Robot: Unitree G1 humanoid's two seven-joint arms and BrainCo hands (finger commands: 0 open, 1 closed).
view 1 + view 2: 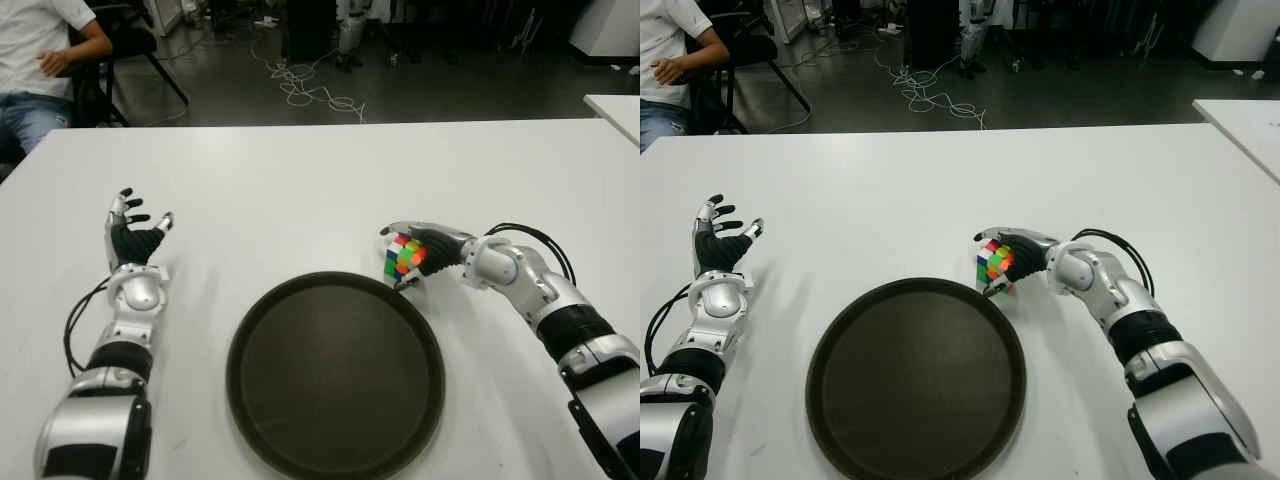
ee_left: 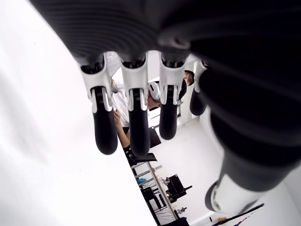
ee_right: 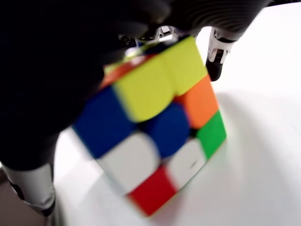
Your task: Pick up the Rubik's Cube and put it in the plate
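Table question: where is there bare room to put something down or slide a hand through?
The plate is empty. The table is bare behind it and between it and the open left hand. It is crowded only at the plate's far right rim, where the right hand grips the cube.

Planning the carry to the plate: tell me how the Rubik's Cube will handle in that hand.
Rubik's Cube looks rigid and blocky, so it probably won't deform in the right hand wrapped around it. Its glossy tiles may be slick against the fingers. Flat faces suggest it will settle rather than roll on the plate.
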